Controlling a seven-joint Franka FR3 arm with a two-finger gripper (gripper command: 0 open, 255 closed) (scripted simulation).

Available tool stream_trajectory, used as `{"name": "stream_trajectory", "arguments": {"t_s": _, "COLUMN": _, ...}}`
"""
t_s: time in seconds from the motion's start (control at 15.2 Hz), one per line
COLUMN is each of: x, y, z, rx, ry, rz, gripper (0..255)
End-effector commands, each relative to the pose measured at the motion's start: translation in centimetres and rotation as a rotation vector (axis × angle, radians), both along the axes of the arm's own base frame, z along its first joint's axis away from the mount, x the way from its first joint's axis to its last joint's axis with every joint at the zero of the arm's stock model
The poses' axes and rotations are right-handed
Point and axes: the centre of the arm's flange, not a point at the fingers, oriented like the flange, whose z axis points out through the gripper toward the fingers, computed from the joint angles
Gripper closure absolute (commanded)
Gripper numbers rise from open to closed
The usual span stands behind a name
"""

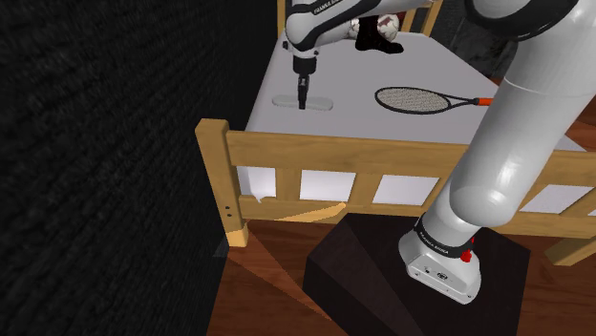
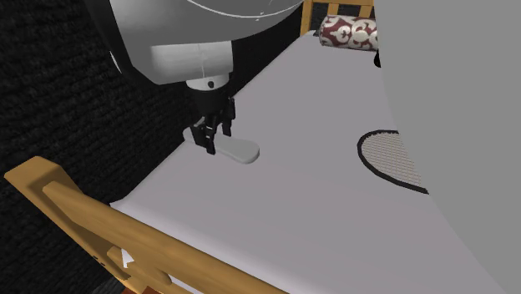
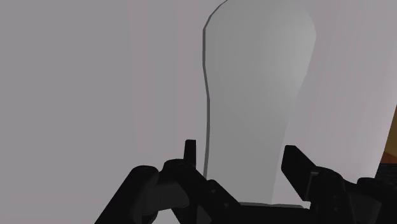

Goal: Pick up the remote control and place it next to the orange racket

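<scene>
The remote control (image 1: 320, 100) is a plain light-grey flat slab lying on the pale bed (image 1: 382, 124), near the edge at the shoulder view's left. My gripper (image 1: 303, 95) points straight down over its middle. In the wrist view the remote (image 3: 254, 95) runs away from the hand, and my gripper (image 3: 242, 151) is open with one black finger on each side of its near end; the left finger stands a little off its edge. The racket (image 1: 420, 98), black-framed with an orange-red grip (image 1: 485, 100), lies flat to the remote's right. The second exterior view shows gripper (image 2: 209, 144), remote (image 2: 240, 151) and racket head (image 2: 392, 160).
A wooden footboard (image 1: 382, 157) fences the bed's near side, with the dark stand (image 1: 382, 277) below it. A red-and-white patterned pillow (image 2: 346, 33) and a black object (image 1: 368, 43) lie by the headboard. A dark wall (image 1: 95, 143) runs along the bed's left side.
</scene>
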Motion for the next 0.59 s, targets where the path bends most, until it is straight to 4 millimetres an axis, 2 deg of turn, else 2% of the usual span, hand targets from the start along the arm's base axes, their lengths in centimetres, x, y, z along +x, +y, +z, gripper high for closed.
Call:
{"name": "stream_trajectory", "arguments": {"t_s": 0.0, "x": 0.0, "y": 0.0, "z": 1.1, "rx": 0.000, "ry": 0.000, "rz": 0.000, "gripper": 255}}
{"name": "stream_trajectory", "arguments": {"t_s": 0.26, "x": 0.0, "y": 0.0, "z": 3.2, "rx": 0.000, "ry": 0.000, "rz": 0.000, "gripper": 255}}
{"name": "stream_trajectory", "arguments": {"t_s": 0.53, "x": -4.3, "y": -3.1, "z": 3.2, "rx": 0.000, "ry": 0.000, "rz": 0.000, "gripper": 255}}
